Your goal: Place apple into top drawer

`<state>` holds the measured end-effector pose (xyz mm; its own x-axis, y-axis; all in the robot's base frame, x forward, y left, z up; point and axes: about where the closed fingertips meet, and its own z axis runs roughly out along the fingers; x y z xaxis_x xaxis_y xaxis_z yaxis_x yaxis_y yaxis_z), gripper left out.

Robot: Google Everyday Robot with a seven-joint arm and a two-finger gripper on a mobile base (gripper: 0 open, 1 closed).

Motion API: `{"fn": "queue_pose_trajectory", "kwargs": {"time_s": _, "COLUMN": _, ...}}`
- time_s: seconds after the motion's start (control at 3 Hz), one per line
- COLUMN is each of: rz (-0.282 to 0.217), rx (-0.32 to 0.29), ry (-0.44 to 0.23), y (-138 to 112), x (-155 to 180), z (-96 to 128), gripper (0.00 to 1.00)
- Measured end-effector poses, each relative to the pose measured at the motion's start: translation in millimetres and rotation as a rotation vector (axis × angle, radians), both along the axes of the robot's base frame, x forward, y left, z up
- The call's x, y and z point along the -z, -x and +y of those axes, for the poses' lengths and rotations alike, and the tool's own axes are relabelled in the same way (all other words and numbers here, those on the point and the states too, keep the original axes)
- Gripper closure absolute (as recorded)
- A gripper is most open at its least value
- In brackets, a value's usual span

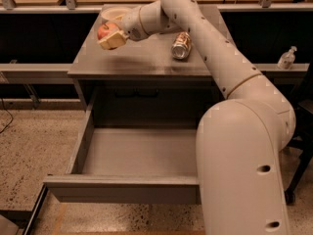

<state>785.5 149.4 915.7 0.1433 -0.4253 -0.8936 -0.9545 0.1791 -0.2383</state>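
Camera view: the arm rises past the counter's (146,60) right edge and bends left. Near the back-left corner, the gripper (111,37) grasps the apple (103,31). The drawer (122,181) stands open below the front edge.

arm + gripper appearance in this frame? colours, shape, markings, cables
Arm: smooth cream-white rounded shells, thick tubular links, thin seams at joints, two small dark holes on the big near segment. No cables or markings visible. Gripper, by the apple over the cabinet top: tan and blocky.
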Motion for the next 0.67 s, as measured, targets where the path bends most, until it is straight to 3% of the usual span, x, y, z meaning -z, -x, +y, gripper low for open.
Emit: {"fn": "queue_pose_trajectory", "kwargs": {"time_s": 0.67, "rz": -0.003, "rx": -0.108, "ry": 0.051, "y": 57, "x": -7, "z": -14, "gripper": 1.00}}
